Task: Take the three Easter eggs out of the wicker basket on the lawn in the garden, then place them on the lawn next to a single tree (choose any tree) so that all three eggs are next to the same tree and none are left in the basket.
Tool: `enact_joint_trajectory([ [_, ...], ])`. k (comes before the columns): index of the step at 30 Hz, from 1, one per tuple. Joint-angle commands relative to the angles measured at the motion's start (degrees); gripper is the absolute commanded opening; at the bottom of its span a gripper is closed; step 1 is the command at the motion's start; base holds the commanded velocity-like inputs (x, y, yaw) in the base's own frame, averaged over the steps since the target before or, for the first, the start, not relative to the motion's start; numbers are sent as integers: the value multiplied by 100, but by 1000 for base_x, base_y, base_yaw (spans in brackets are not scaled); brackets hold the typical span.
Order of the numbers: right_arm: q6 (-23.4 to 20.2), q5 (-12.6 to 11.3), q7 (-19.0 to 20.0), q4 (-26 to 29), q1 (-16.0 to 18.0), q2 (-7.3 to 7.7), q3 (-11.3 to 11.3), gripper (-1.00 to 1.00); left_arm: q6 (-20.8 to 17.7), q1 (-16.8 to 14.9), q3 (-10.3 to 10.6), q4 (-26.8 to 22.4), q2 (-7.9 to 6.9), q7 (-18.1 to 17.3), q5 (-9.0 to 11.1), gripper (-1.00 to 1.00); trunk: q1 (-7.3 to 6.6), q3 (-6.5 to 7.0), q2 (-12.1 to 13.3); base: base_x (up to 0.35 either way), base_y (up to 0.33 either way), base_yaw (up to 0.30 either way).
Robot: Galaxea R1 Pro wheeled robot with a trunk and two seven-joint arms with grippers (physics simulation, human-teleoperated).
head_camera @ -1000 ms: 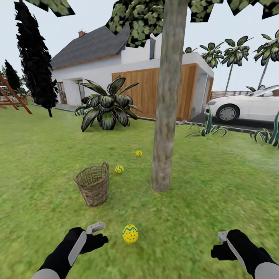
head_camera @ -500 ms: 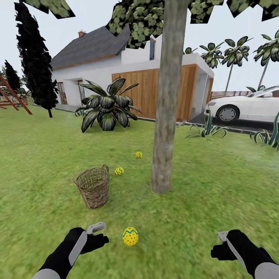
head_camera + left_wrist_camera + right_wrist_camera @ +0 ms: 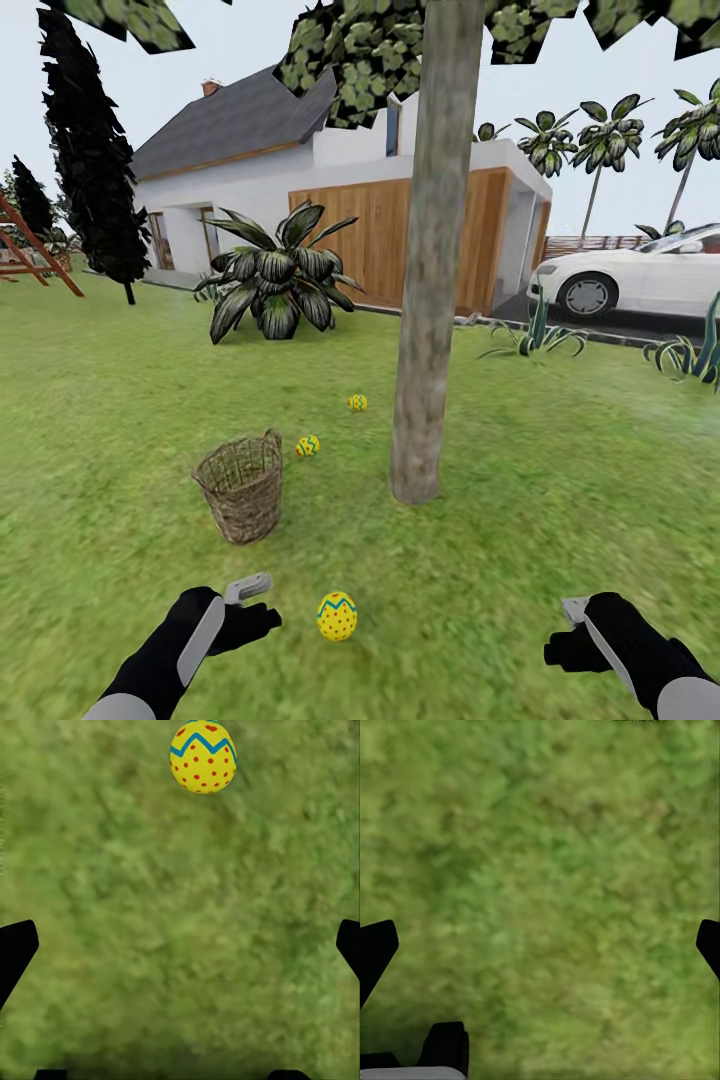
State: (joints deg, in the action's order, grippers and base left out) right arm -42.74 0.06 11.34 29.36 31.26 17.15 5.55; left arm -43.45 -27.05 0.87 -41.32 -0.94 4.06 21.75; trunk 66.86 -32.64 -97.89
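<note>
Nearest, the left gripper hangs low over the lawn, fingers wide and holding nothing; the right gripper does likewise, well apart from it. Just beside the left gripper lies 1 egg, standing roughly on end, zigzag band toward the top, long axis near vertical as the head view shows it. Farther on, the basket stands upright, and no egg is visible inside it, though its bottom is hidden. Past it, a 2nd egg lies tilted, and a 3rd sits beyond, too small to read its axis. All 3 lie near the tree. By my judgement the placing looks done; good practice now is to draw both arms away without nudging the nearest egg.
</note>
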Motion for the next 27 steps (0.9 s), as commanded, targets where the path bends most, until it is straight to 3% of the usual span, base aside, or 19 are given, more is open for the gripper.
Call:
enact_joint_trajectory([
  [1, -24, 3, 17, 8, 3, 7, 33, 100, -23, -2, 9, -8, -3, 43, 58, 100, -23, 12, 38, 0, 0, 0],
  [27, -24, 3, 17, 8, 3, 7, 33, 100, -23, -2, 9, -8, -3, 43, 61, 100, -594, 479, 1081, 0, 0, 0],
])
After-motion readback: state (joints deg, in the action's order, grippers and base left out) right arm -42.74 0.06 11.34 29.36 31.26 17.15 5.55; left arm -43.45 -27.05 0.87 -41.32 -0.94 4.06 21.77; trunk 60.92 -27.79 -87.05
